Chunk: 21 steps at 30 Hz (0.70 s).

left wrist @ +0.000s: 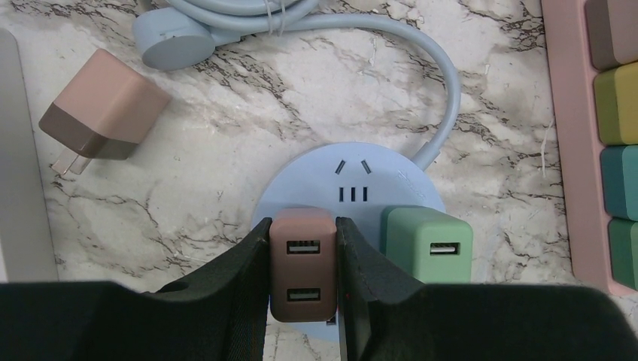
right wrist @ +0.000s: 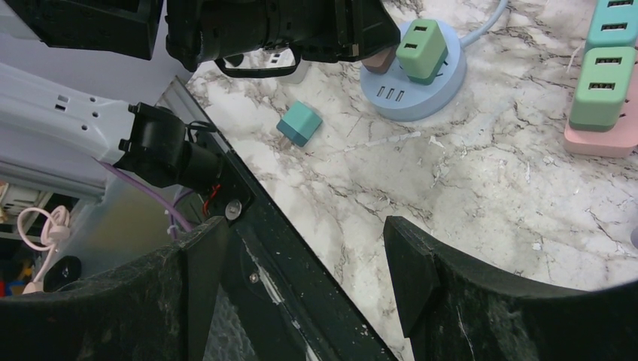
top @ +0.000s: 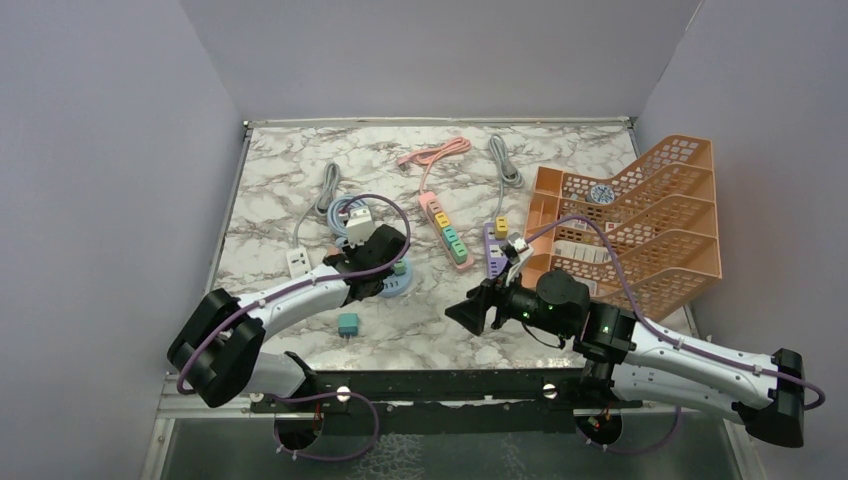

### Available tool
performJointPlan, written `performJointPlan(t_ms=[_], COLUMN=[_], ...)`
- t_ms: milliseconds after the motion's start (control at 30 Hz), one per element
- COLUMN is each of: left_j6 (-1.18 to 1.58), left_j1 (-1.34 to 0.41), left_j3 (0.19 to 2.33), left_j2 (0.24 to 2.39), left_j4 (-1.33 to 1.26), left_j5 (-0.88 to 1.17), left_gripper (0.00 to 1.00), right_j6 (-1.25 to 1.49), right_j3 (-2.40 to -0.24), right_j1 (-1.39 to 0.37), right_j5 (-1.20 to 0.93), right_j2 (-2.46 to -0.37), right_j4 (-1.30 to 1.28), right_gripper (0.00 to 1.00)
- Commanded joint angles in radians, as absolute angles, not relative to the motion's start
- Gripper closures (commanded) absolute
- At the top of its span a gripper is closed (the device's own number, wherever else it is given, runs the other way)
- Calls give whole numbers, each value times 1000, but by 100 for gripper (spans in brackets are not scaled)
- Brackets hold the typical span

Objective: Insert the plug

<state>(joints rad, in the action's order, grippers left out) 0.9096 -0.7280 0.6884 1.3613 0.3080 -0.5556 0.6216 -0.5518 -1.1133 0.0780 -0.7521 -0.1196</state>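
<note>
My left gripper [left wrist: 302, 259] is shut on a brown two-port USB plug [left wrist: 302, 263] and holds it on the round blue socket hub [left wrist: 353, 177]. A green USB plug [left wrist: 426, 244] sits on the hub just to its right. In the top view the left gripper [top: 375, 255] is over the hub [top: 393, 286]. In the right wrist view the hub [right wrist: 410, 94] shows with the green plug [right wrist: 421, 49]. My right gripper [right wrist: 301, 278] is open and empty, held above the table's near edge [top: 470, 312].
A loose pink-brown plug [left wrist: 101, 113] lies left of the hub. A teal plug [top: 348, 323] lies near the front. A pink power strip [top: 444, 230], a purple strip [top: 496, 255] and a white adapter [top: 298, 262] lie around. An orange file rack [top: 640, 215] stands at right.
</note>
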Motion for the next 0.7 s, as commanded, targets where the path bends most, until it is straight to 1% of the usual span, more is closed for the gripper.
performJointPlan(t_ms=[0,67,200,400,533,633,667], left_j6=[960,942,888,802,766,755,755], left_j1=[-746,-742,-720,-679,-655,-638,-634], left_j3=[621,659,751,873,909,913,913], left_j2=[1416,1400,1383,1373,1387,1394,1396], left_j4=[528,557,617,664,686,689,689], left_j5=[-339,-343,-341,-338,-310,-291,-282], left_gripper=[100,98,75,54,48,48,49], right_j6=[626,624,624,623,624,624,624], right_j3=[-540,-541,-541,-540,-536,-529,-529], right_j1=[-1119,-1120,-1120,-1119,-1120,-1120,-1119], right_j5=[110,112,115,125,133,139,141], right_j2=[-734,-731,-726,-722,-714,-707,-705], right_j4=[-121,-124,-126,-126,-125,-123,-123], right_gripper=[24,24,24,24,24,24,24])
